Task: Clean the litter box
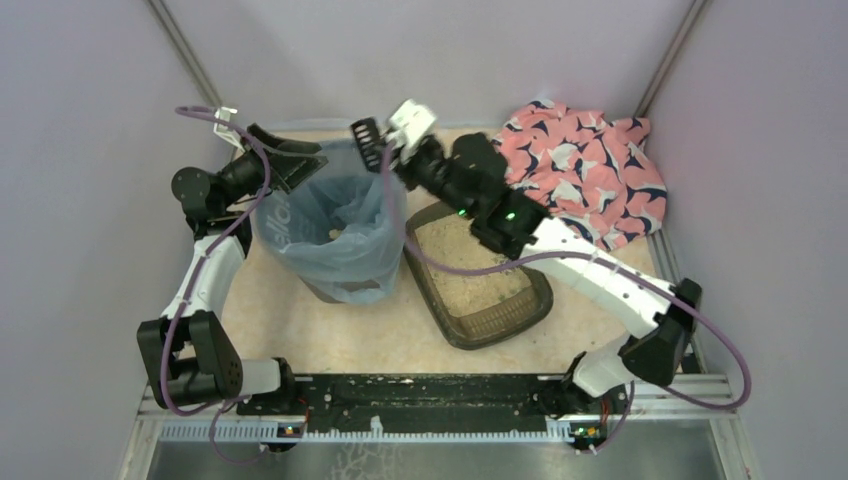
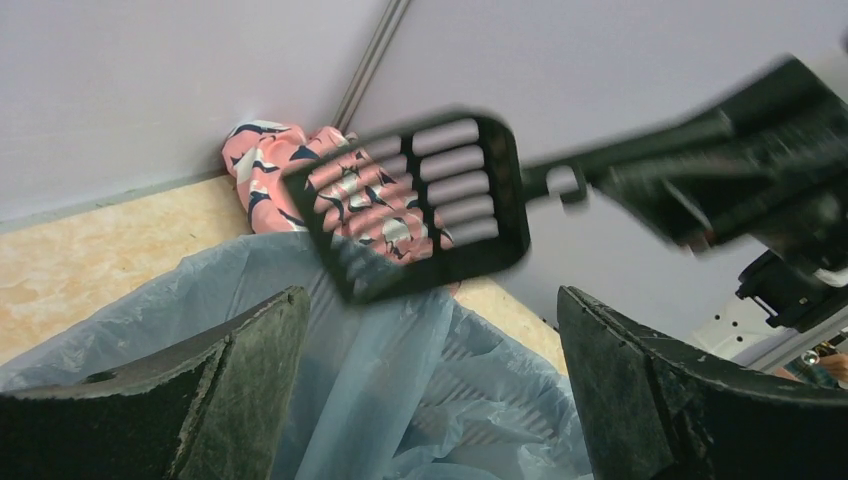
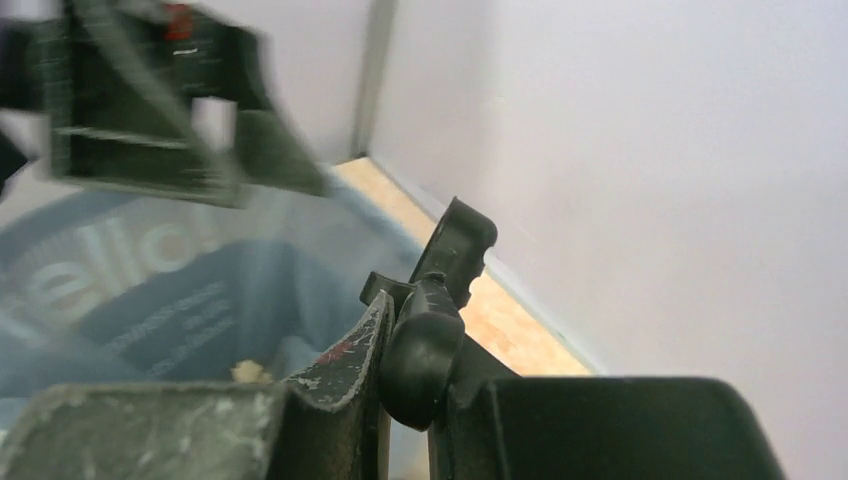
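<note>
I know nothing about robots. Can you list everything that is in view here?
litter box: one, dark brown with beige litter, middle of the table, right of the bin
bin: one, lined with a pale blue bag, left of the litter box
scoop: one, black, slotted, held above the bin's far rim
cloth: one, pink with a dark and white pattern, far right corner
table: one, beige
left arm: one, black and white, jaws wide open at the bin's far left rim
right arm: one, black and white, reaching over the litter box, jaws shut on the scoop's handle
</note>
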{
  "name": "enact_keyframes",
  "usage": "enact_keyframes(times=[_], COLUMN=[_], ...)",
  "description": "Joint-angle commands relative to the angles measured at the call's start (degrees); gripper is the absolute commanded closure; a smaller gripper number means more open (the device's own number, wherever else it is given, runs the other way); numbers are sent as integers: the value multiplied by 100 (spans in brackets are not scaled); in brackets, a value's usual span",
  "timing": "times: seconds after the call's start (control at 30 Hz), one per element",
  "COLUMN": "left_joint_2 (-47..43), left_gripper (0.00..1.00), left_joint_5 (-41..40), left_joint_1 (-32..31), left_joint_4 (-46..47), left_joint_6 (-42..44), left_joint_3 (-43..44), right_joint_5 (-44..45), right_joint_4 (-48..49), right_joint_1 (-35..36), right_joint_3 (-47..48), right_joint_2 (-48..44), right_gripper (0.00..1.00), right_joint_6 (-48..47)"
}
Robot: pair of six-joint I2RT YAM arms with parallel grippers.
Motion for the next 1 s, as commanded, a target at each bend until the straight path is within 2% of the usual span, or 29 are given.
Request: enact_keyframes(times=[0.0,0.17,0.33,0.53,0.73,0.83,0.97], left_joint_2=[-13,1,28,38,82,102,98], left_gripper=[1,1,1,1,1,1,1], left_joint_5=[18,66,87,77,28,54,73], left_joint_1=[36,38,31,34,33,33,18], left_joint_4=[176,350,362,362,361,378,269], left_joint_6=[-33,-150,-182,-205,-205,-214,-117], left_joint_3=[162,156,159,151,125,133,133], right_joint_5=[-814,-1222,-1260,-941,-870,-851,-784], right_joint_4=[503,560,-133,-1235,-939,-828,-1154], right_joint_1=[-1226,-2543,-3408,-3460,-3460,-3460,-3460], right_joint_3=[-265,-891,-1412,-2650,-3812,-3822,-3428], right_joint_2=[-1084,-2011,-2640,-2969,-2834,-2486,-2136], right_gripper=[100,100,100,100,100,100,100], right_joint_6=[1477,2474,2628,2350,2552,2577,2543])
